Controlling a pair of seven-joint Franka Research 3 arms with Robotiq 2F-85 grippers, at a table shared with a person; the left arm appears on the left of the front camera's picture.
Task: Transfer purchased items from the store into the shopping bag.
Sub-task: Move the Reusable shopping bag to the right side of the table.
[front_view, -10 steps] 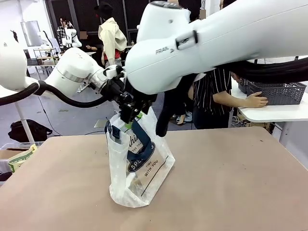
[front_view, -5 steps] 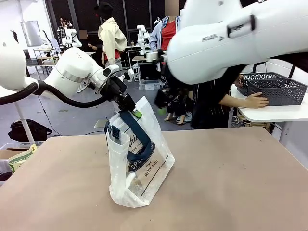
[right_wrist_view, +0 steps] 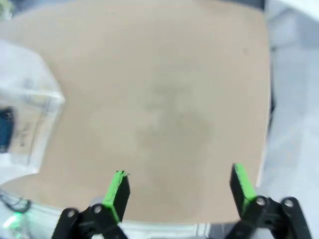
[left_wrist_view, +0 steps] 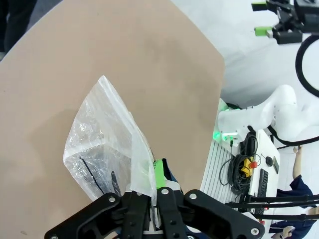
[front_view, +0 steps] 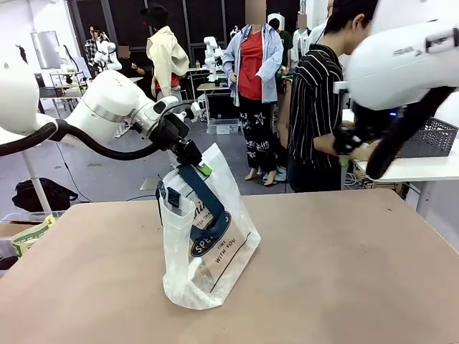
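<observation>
My left claw [front_view: 203,168] is pinched tight on the top edge of the shopping bag [front_view: 208,244], right by its navy handle [front_view: 203,197], holding the bag upright on the brown table [front_view: 344,272]. My right claw [right_wrist_view: 177,191] is spread wide with nothing in it, up over the table's far right side. The grey basket [front_view: 430,136] sits on a white side table next to a person in a striped shirt [front_view: 315,115].

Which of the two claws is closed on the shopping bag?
The left claw: it pinches the shopping bag at its top edge. The right claw is open and empty.
</observation>
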